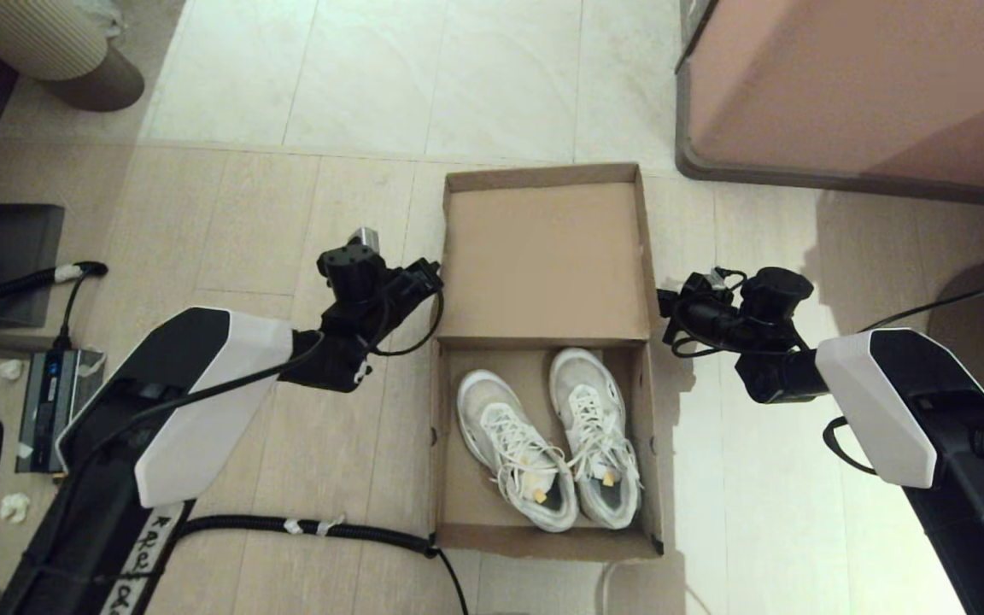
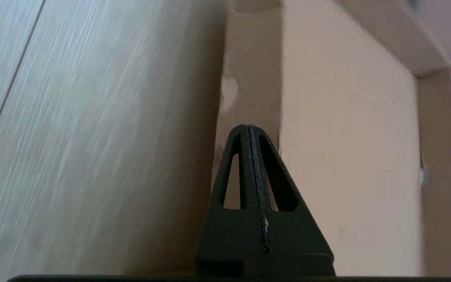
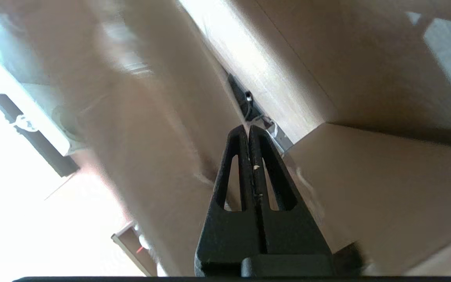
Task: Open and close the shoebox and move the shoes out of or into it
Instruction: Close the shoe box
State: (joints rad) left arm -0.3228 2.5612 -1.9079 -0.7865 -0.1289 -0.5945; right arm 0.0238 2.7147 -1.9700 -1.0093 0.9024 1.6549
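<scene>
Shoebox [image 1: 543, 359] open on floor between both end effectors, lid flap up. Shoes [image 1: 547, 436] inside. Left end effector [image 2: 249, 131] and right end effector [image 3: 248, 131] both pinched together, empty, beside lid edges. Cardboard likely light, floppy: push lid edges. Shoes soft: grip collar.

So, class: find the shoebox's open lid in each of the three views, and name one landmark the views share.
Head view: the lid lies folded back on the floor, centre, beyond the shoes.
Left wrist view: its inner face fills the right half, past the shut left hand.
Right wrist view: cardboard beside the shut right hand; which part, unclear.
Shared landmark: the lid's raised brown rim.
</scene>
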